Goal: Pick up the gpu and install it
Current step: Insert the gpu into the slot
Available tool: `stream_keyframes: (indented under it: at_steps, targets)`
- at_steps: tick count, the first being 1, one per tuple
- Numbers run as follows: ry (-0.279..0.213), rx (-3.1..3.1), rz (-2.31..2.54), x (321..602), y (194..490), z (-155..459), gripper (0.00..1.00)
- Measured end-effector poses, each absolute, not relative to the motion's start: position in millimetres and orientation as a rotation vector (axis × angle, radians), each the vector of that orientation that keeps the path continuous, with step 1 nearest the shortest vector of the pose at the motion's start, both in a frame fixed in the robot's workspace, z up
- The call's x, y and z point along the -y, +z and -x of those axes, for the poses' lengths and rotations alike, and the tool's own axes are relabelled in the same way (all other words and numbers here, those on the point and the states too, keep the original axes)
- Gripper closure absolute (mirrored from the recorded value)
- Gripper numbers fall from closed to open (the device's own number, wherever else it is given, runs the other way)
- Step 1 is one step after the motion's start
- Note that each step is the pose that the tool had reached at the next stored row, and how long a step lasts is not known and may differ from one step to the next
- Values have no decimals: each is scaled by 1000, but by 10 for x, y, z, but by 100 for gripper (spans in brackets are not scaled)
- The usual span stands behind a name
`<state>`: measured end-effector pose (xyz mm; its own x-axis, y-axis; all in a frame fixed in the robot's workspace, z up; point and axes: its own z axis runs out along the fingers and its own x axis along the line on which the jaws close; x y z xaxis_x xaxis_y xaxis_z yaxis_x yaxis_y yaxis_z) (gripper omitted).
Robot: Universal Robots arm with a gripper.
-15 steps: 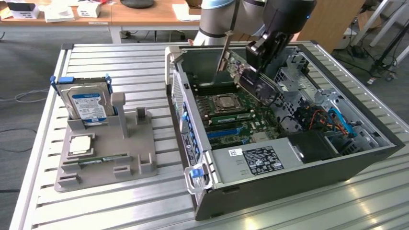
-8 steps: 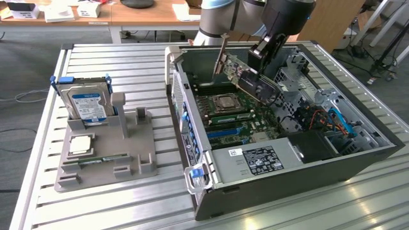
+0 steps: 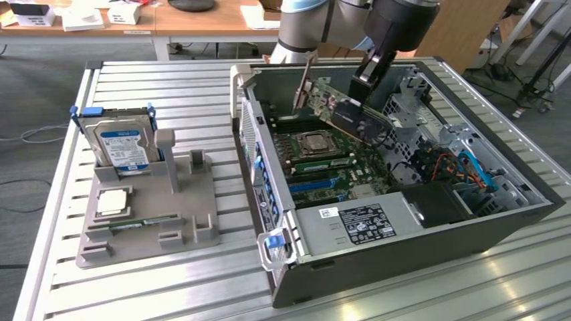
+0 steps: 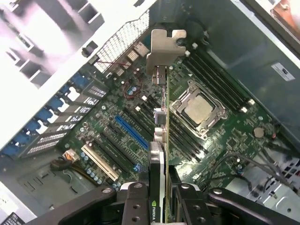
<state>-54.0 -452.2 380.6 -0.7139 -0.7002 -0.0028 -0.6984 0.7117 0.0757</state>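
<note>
One gpu (image 3: 344, 115) hangs edge-down inside the open computer case (image 3: 428, 249), above the motherboard (image 4: 225, 140) and not yet seated. It is clamped between the gripper's (image 4: 159, 190) fingers. Doing this well probably means keeping the card's edge parallel to the blue slot (image 4: 131, 133), with its bracket at the case's rear wall, and avoiding any tilt.

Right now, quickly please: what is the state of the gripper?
The gripper is closed on the gpu, holding it over the motherboard inside the computer case.
</note>
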Motion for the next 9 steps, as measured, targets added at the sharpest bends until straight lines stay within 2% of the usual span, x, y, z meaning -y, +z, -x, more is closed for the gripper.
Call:
stream_keyframes:
  at_steps: [9]
  targets:
    - [-107,2771,-1407,4522,3771,540,73]
